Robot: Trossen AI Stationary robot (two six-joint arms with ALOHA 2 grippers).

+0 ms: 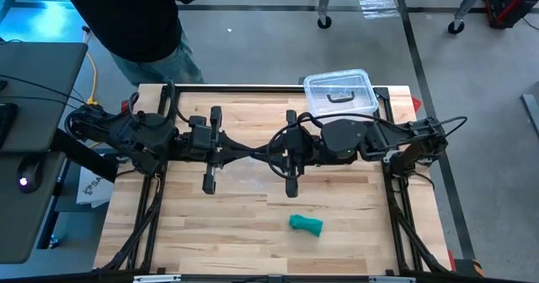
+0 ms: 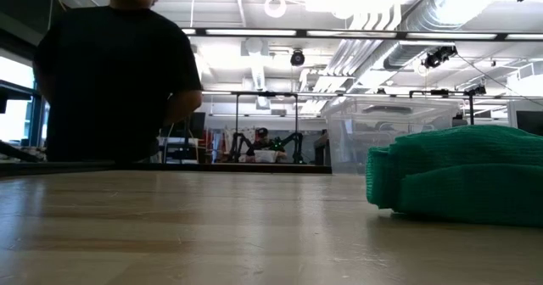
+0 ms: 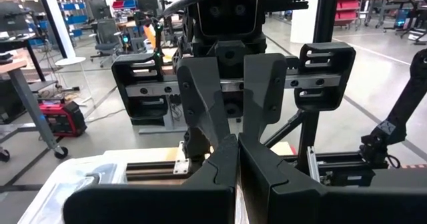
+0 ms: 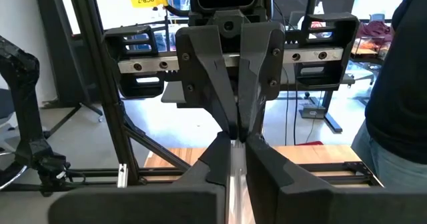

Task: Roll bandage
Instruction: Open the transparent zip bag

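The green bandage [image 1: 306,224] lies bunched in a small lump on the wooden table near its front edge, right of the middle. It fills the right of the low view [image 2: 458,176]. No gripper touches it. My left gripper [image 1: 249,151] and my right gripper [image 1: 264,151] are held level above the middle of the table, tip to tip and facing each other, both shut and empty. Each wrist view shows that arm's own shut fingers [image 3: 238,177] [image 4: 231,177] with the other gripper right ahead. I cannot tell whether the tips touch.
A clear plastic box with a black handle [image 1: 339,93] stands at the table's far edge, right of the middle. A person in a dark shirt [image 1: 143,22] stands behind the far left corner. Bare wood [image 1: 210,232] lies around the bandage.
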